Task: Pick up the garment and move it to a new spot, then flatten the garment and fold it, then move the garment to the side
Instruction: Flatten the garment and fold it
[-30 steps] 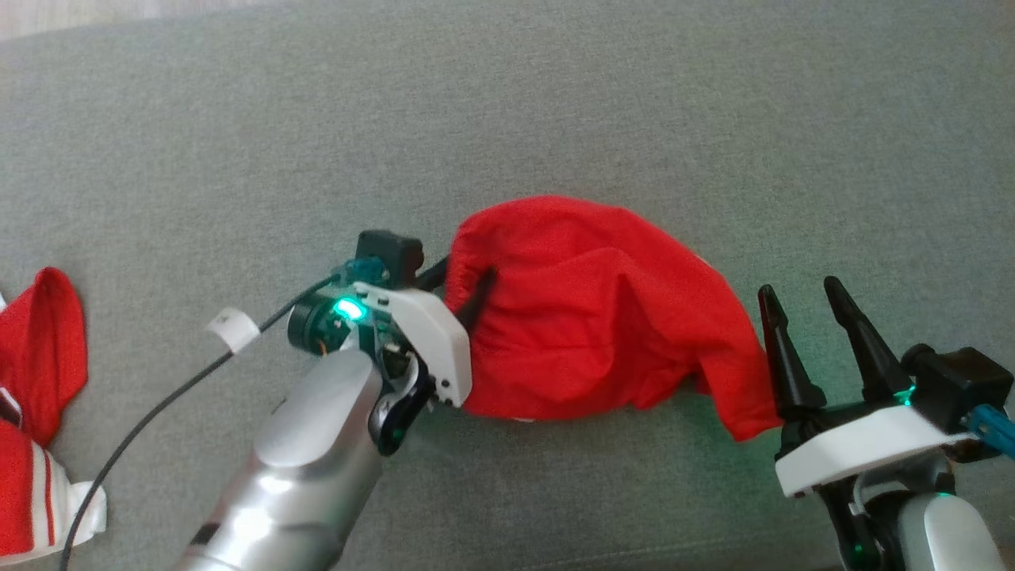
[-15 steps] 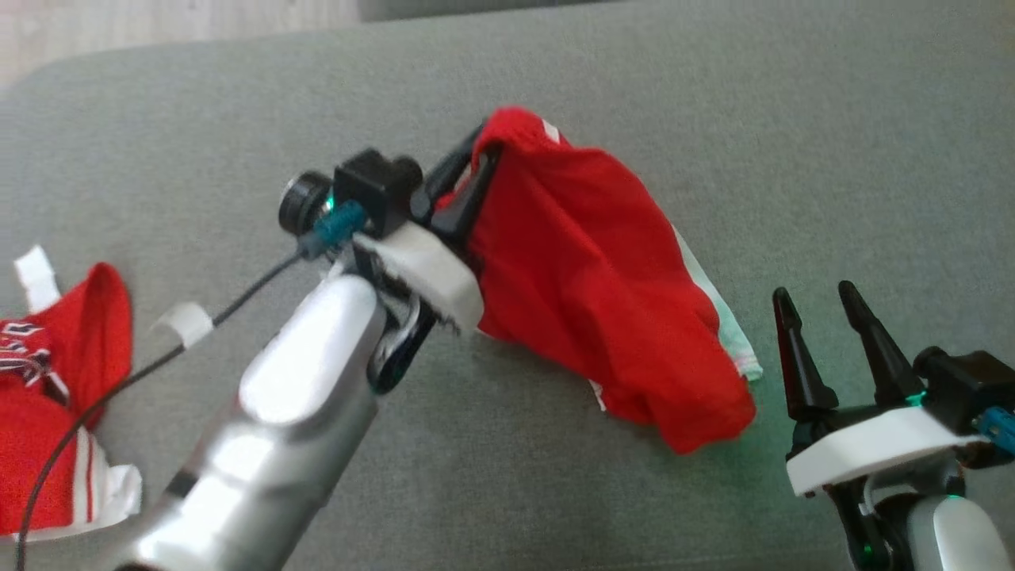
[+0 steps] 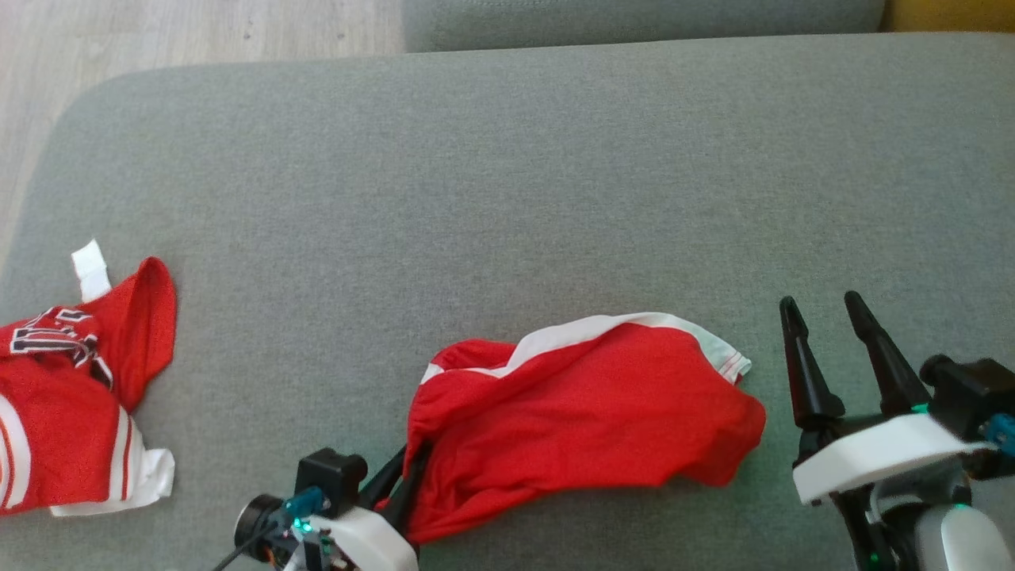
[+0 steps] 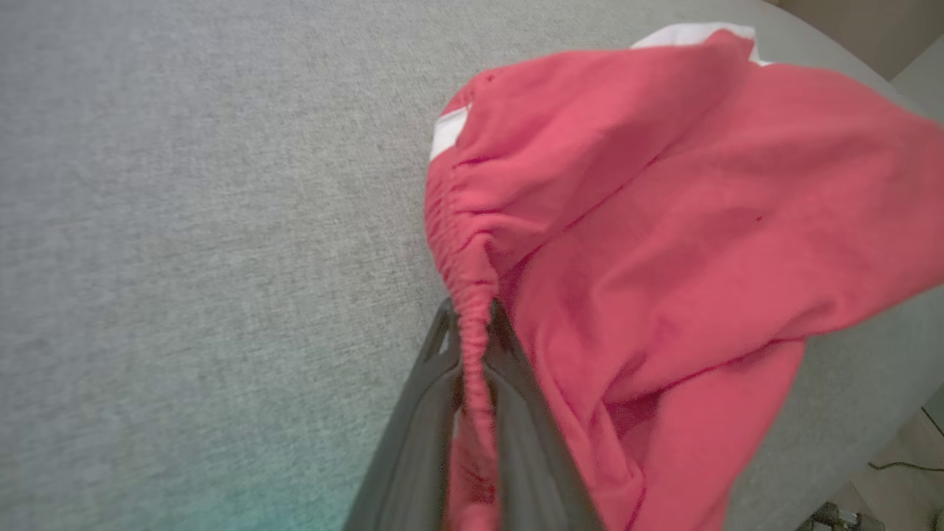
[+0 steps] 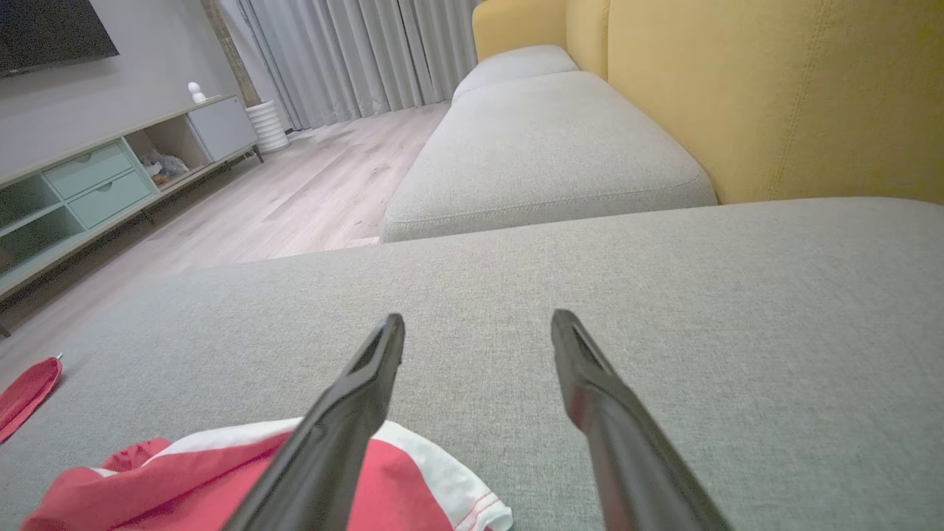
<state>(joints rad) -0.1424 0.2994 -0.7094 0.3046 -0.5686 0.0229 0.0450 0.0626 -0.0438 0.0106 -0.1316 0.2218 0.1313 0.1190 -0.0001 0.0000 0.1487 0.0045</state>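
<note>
Head view: my left gripper (image 3: 408, 468) sits at the bottom edge, its two dark fingers closed on the near-left end of the red shorts (image 3: 587, 412). The shorts lie on the grey sofa cushion (image 3: 476, 198), in its near half. Their long axis runs left to right, from those jaws toward my right gripper (image 3: 819, 300). The free, white-trimmed end stops just short of the right gripper's left finger, so that arm is nearer the loose end. A red jersey (image 3: 55, 412) lies well apart at the far left.

Left wrist view: the jaws are pinched almost together on the gathered elastic waistband (image 4: 461, 251), with only that band between the fingers. The rest of the fabric fans away up and to the right. From here I can't quite tell whether the cloth near the grip hangs clear of the cushion or drags on it.

Right wrist view: the right jaws stand wide apart with nothing between them. The white hem of the shorts lies beneath and to the left of the left finger, so I judge a reach that way would meet it.
</note>
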